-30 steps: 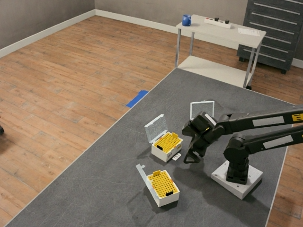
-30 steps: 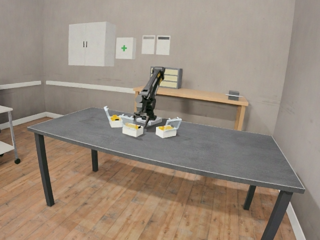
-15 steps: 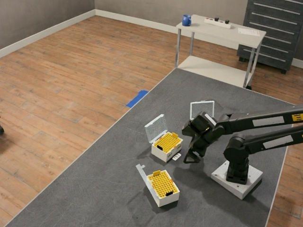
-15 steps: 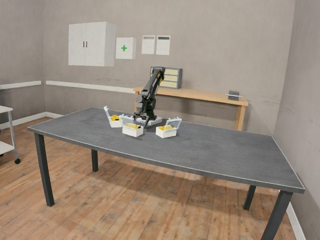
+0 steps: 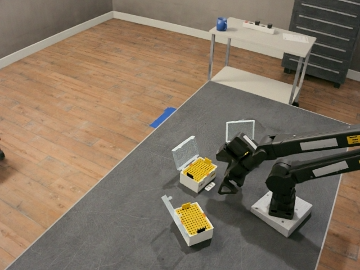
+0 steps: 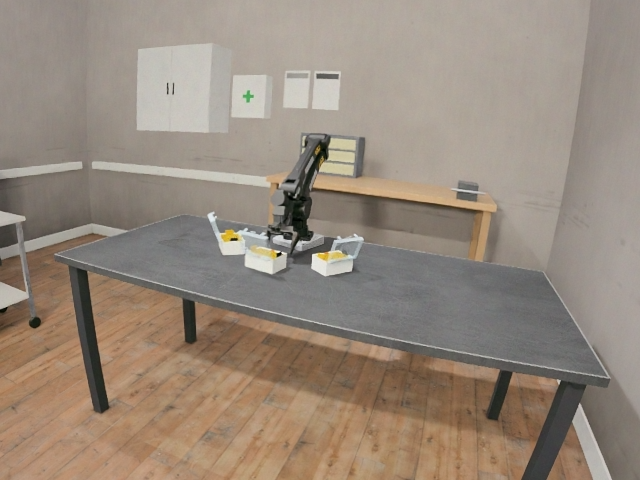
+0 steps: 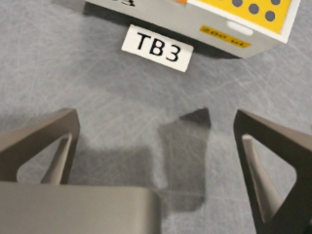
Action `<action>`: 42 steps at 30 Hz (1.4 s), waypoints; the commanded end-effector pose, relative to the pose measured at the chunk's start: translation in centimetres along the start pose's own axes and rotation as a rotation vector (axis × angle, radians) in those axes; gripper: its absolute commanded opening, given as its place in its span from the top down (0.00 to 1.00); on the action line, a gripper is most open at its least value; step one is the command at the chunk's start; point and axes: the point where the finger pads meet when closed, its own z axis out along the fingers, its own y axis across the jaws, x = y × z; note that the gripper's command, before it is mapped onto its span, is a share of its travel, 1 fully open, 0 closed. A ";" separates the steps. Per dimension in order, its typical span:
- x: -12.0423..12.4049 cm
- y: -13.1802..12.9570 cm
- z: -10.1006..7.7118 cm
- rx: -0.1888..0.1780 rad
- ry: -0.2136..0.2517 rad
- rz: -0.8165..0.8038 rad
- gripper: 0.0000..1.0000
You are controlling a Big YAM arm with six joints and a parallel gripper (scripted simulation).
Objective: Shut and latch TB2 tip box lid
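Three white tip boxes with yellow tip racks stand on the grey bench, all with lids open. The middle box (image 5: 198, 173) (image 6: 265, 258) has a card reading TB3 (image 7: 157, 47) (image 5: 210, 186) at its front. The near box (image 5: 194, 222) has its lid (image 5: 170, 209) leaning back. The far box shows only its raised lid (image 5: 240, 129); my arm hides its body. No TB2 label shows in these views. My gripper (image 5: 228, 188) (image 7: 156, 117) (image 6: 293, 243) is open and empty, pointing down just above the bench, right in front of the TB3 card.
My arm's white base block (image 5: 280, 213) stands on the bench to the right of the boxes. A white cart (image 5: 261, 55) with a blue mug stands beyond the bench's far edge. The bench's left edge runs well clear of the boxes.
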 end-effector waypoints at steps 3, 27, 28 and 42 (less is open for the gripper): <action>-2.4 -0.4 -0.6 0.007 -0.045 -0.003 0.00; -8.1 -0.3 -10.2 0.007 -0.079 -0.002 0.00; -8.3 -0.3 -10.7 0.007 -0.079 -0.002 0.00; -10.3 -0.2 -14.9 0.005 -0.066 -0.001 0.00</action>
